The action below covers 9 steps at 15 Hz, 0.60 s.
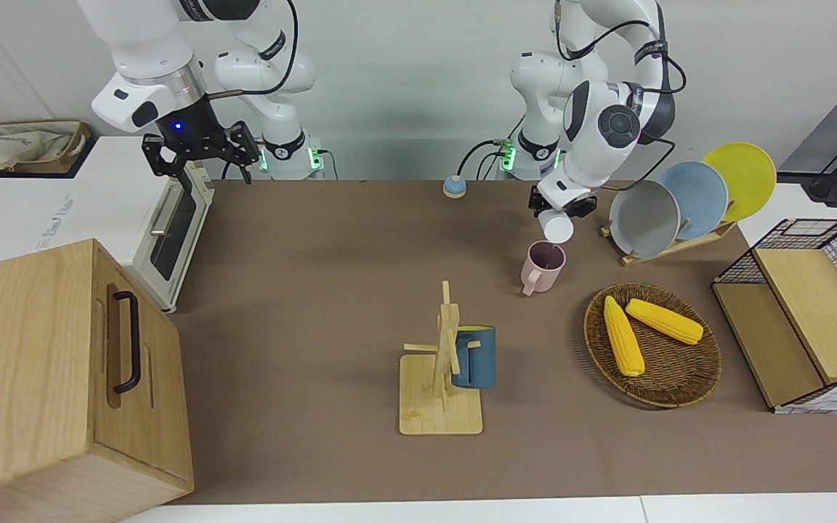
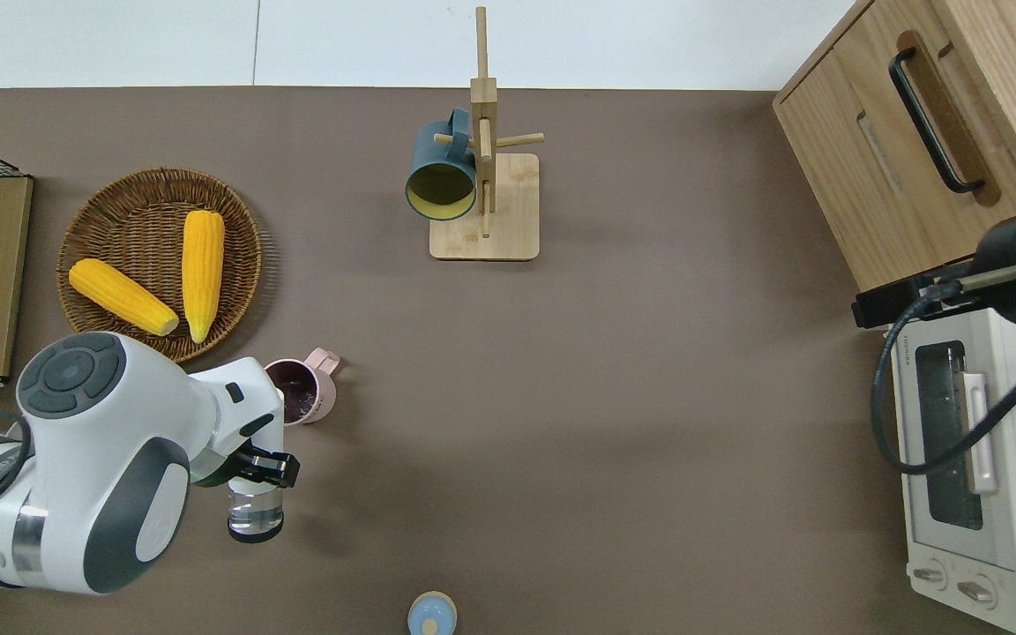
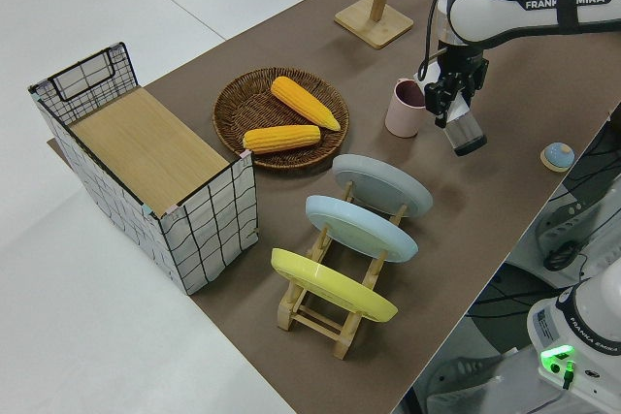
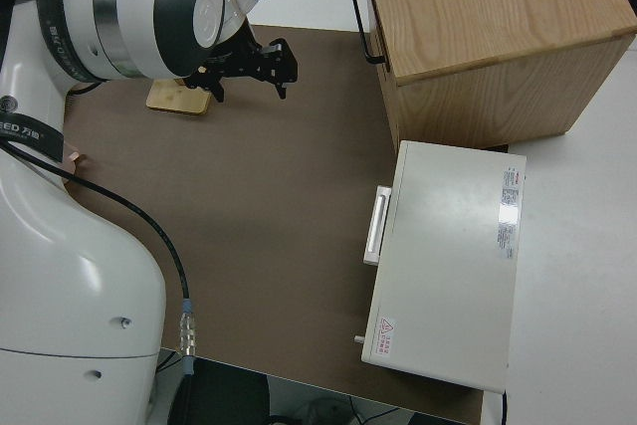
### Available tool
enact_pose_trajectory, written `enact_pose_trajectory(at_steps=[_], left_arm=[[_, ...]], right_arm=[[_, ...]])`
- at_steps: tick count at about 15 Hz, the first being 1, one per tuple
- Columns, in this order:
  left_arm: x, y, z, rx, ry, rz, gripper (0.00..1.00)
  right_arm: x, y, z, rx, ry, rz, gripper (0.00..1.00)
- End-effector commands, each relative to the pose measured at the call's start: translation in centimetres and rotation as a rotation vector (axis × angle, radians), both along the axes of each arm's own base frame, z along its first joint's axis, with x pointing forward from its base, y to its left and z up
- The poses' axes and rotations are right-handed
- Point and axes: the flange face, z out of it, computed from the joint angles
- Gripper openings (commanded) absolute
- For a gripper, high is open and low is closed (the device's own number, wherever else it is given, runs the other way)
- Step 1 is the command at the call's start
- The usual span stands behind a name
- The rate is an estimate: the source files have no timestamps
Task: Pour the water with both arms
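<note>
The left gripper (image 2: 263, 466) was clamped around a white container with a clear section and a black end, holding it tipped toward the pink mug (image 2: 301, 392). The container's mouth sat just off the mug's rim on the side nearer the robots. Whether any water remained in the container could not be told. The pink mug stood upright on the brown table mat (image 2: 649, 370), handle pointing away from the robots, with a dark liquid showing inside.

The right arm was parked, its gripper (image 1: 200, 152) spread wide with nothing in it.

Other containers: a wicker basket (image 1: 687, 385) held two yellow corn cobs (image 1: 623, 335) lying side by side at an angle — it sat farther from the robots than the pink mug, toward the left arm's end of the table. A dark blue mug (image 1: 476, 357) hung on its side from a wooden mug tree (image 1: 442, 378), yellow interior showing in the overhead view. A wire crate (image 3: 155, 176) with wooden boards inside stood at the left arm's end. A wooden rack (image 3: 330, 312) held three plates on edge — grey, blue, yellow.

At the right arm's end stood a white toaster oven (image 2: 967, 476), door shut, and a wooden cabinet (image 1: 48, 378). A small blue bell (image 1: 453, 187) sat close to the robots.
</note>
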Motion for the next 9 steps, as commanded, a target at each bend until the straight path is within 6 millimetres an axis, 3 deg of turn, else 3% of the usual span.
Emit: enact_pose_trajectory(at_steps=[1, 9], left_arm=[[0.6, -0.1, 1.4, 0.015, 0.003, -0.002, 0.1], [0.8, -0.2, 2.7, 0.022, 0.021, 0.007, 0.09]], right_arm=[[-0.2, -0.2, 0.4, -0.003, -0.012, -0.004, 0.987], [-0.2, -0.2, 0.4, -0.003, -0.012, -0.004, 0.987]])
